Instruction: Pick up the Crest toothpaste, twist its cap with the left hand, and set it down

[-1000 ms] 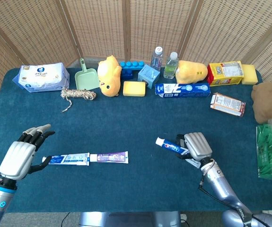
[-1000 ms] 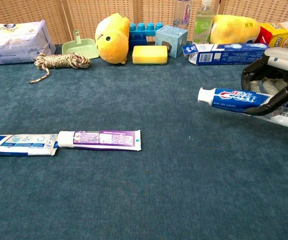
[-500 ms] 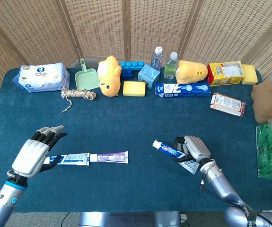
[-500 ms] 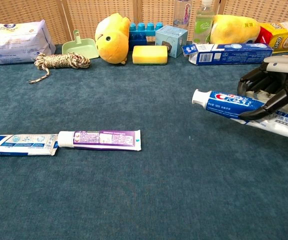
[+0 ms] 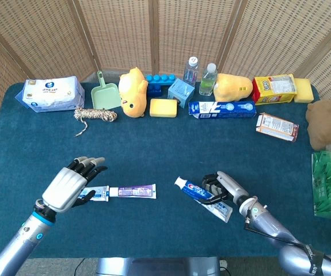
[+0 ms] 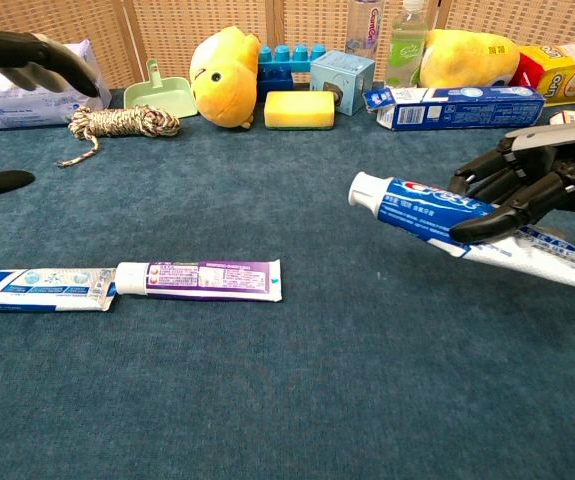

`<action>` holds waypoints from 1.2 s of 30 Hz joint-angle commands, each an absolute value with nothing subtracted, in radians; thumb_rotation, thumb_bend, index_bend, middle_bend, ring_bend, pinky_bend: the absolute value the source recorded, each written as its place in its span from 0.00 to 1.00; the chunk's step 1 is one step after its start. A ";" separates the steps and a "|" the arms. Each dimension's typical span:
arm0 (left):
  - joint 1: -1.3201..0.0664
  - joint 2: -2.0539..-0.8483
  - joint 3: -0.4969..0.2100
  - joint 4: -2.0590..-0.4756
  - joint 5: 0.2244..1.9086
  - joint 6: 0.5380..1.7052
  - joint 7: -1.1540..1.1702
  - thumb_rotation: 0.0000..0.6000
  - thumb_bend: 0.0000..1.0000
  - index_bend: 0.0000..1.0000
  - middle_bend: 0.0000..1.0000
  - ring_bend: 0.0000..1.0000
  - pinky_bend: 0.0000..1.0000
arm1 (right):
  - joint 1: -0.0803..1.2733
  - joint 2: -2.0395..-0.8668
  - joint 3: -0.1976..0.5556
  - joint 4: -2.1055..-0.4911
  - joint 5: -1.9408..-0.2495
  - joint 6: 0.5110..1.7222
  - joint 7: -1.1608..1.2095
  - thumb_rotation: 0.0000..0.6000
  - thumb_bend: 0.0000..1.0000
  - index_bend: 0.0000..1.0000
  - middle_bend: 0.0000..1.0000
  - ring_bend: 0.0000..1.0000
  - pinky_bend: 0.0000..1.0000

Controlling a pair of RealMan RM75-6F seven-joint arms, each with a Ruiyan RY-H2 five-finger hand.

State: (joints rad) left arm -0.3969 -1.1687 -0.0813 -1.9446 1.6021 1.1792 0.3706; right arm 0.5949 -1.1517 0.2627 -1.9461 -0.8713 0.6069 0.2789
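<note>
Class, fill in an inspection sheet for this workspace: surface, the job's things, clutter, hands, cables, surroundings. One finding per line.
Surface: dark blue carpeted table, flat.
Job's things: blue-and-white Crest toothpaste tube, lifted off the table, white cap pointing toward the left hand.
Clutter: purple toothpaste tube and light blue toothpaste tube lying end to end; along the back, green plastic dustpan, coiled rope, yellow plush duck, yellow sponge, blue toothpaste box, two clear bottles.
Hands: right hand grips the Crest tube; left hand holds nothing, fingers apart, above the light blue tube.
Cables: black cable along the right arm.
Surroundings: woven wicker screen behind the table.
</note>
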 commanded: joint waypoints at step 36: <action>-0.618 -1.445 -0.154 -1.983 1.321 0.995 0.485 1.00 0.29 0.31 0.20 0.23 0.26 | 0.674 -1.112 0.281 -2.050 -0.878 0.481 0.443 1.00 0.38 0.90 0.84 0.78 0.86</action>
State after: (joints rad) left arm -0.6054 -1.4301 -0.1490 -1.9824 1.3394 1.0050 0.4781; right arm 0.6722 -1.1105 0.2820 -2.0495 -0.8785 0.4805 0.4438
